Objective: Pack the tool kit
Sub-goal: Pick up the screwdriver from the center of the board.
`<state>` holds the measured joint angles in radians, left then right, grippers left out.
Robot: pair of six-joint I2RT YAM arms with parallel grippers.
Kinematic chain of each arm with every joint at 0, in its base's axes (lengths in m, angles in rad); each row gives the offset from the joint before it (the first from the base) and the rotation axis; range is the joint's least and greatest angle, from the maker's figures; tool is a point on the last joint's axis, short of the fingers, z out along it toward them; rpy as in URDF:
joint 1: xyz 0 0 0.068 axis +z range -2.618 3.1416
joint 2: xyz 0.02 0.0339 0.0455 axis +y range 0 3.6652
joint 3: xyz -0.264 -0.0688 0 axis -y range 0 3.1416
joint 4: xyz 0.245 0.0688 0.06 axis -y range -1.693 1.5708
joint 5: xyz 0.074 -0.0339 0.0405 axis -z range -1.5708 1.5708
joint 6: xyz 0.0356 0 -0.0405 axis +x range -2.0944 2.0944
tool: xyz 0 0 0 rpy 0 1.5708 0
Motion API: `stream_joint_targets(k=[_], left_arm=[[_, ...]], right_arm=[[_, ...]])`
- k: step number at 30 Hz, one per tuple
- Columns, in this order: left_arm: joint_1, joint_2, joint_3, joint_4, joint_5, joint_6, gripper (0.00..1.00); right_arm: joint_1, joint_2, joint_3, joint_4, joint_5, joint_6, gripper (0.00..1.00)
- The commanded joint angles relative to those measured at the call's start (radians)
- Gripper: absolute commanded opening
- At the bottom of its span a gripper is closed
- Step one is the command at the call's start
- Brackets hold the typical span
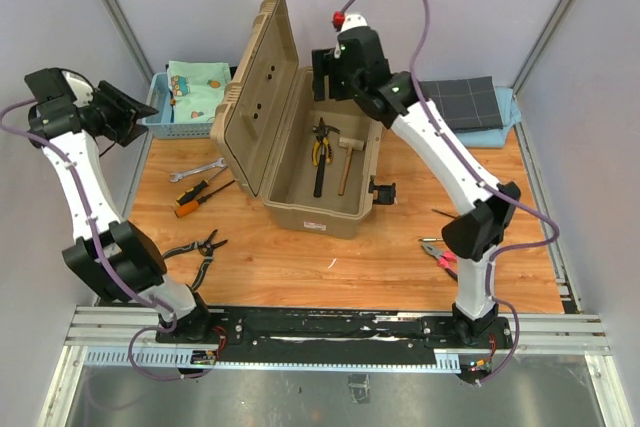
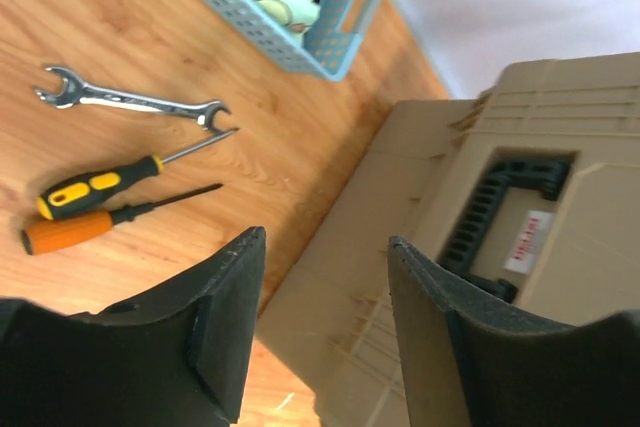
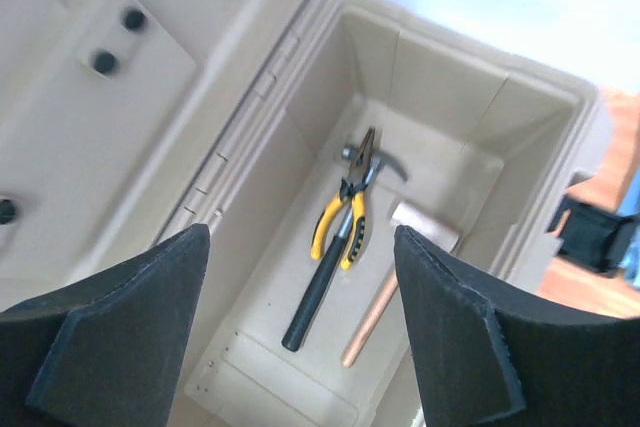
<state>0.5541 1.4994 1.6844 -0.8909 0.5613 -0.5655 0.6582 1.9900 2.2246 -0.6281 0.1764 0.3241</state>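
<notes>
The tan toolbox (image 1: 335,202) stands open mid-table, its lid (image 1: 255,97) raised to the left. Inside lie yellow-handled pliers (image 3: 345,222), a black-handled hammer (image 3: 318,292) and a wooden mallet (image 3: 420,229). My right gripper (image 1: 325,72) is open and empty above the box's far end; in its wrist view it (image 3: 302,232) looks down into the box. My left gripper (image 1: 130,115) is open and empty, high at the far left; in its wrist view it (image 2: 325,239) faces the lid's outside. On the table to the left lie a wrench (image 2: 130,99), two screwdrivers (image 2: 100,183) (image 2: 90,225) and black pliers (image 1: 195,244).
Red-handled pliers (image 1: 438,253) lie right of the box. A blue mesh basket (image 1: 160,122) of patterned cloth stands at the back left. A folded dark grey cloth (image 1: 465,102) lies at the back right. Grey walls enclose the table.
</notes>
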Motion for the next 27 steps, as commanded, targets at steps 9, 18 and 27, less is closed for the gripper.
stream_joint_targets(k=[9, 18, 27], left_arm=[[-0.188, 0.153, 0.061, -0.133, -0.18, 0.748, 0.58], [-0.212, 0.242, -0.013, -0.187, -0.261, 1.308, 0.64], [-0.22, 0.344, -0.045, -0.187, -0.282, 1.542, 0.89]], right_arm=[[0.002, -0.056, 0.053, 0.001, -0.002, -0.094, 0.78], [-0.011, -0.085, 0.012, 0.002, -0.028, -0.121, 0.84], [-0.045, -0.109, -0.093, 0.002, -0.106, -0.094, 0.95]])
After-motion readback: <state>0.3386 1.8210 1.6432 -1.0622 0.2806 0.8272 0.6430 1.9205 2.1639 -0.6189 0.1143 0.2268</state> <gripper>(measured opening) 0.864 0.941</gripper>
